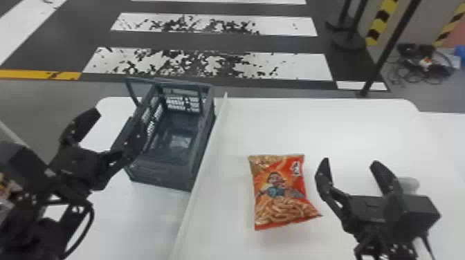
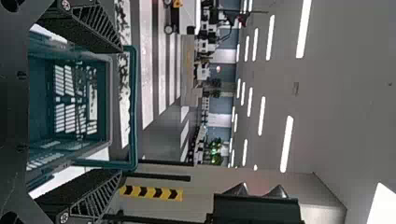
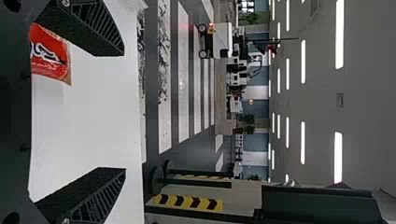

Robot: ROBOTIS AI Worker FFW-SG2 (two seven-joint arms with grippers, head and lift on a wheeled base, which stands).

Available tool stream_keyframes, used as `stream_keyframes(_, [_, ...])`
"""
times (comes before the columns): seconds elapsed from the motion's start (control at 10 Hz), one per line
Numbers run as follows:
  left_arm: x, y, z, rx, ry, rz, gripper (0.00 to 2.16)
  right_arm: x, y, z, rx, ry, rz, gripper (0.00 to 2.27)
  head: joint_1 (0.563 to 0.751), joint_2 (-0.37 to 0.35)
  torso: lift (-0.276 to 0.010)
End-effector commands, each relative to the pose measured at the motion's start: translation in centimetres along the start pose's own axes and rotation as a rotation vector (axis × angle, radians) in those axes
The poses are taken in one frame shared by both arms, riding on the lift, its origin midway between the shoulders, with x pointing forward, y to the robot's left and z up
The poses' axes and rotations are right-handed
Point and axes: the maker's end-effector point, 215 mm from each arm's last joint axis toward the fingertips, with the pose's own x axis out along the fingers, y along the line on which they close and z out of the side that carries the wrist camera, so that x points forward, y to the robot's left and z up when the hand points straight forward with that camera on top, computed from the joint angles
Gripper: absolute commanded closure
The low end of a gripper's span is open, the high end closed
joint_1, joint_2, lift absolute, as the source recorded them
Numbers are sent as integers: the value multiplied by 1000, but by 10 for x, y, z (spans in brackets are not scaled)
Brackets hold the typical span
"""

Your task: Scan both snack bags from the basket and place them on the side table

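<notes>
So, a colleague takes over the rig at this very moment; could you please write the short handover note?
Left gripper: open, empty, at the left side of the dark plastic lattice basket.
Right gripper: open, empty, right of the red-and-orange crinkly snack bag.
Bag lies flat on the white table, outside the basket.
Done: one bag is out; scanning cannot be confirmed.
Left: probably check this bag's scan and placement, then account for the second.
</notes>
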Motion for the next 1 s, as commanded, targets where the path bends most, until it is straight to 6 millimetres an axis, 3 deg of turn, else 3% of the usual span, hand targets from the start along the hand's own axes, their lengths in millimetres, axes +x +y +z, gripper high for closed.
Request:
stream_keyframes(0.0, [-19, 20, -1, 27, -33, 57, 83, 0, 5, -16, 0, 63, 13, 33, 695, 64, -75])
stream_keyframes(0.2, [-36, 42, -20, 39, -23, 114, 87, -6, 8, -57, 153, 265, 95, 33, 695, 115, -75])
stream_keyframes(0.4, [-46, 51, -29, 27, -13, 132, 87, -20, 16, -83, 292, 420, 170, 36, 695, 157, -75])
stream_keyframes(0.9, [-48, 48, -40, 9, 5, 120, 87, -57, 27, -131, 498, 730, 279, 46, 695, 203, -75])
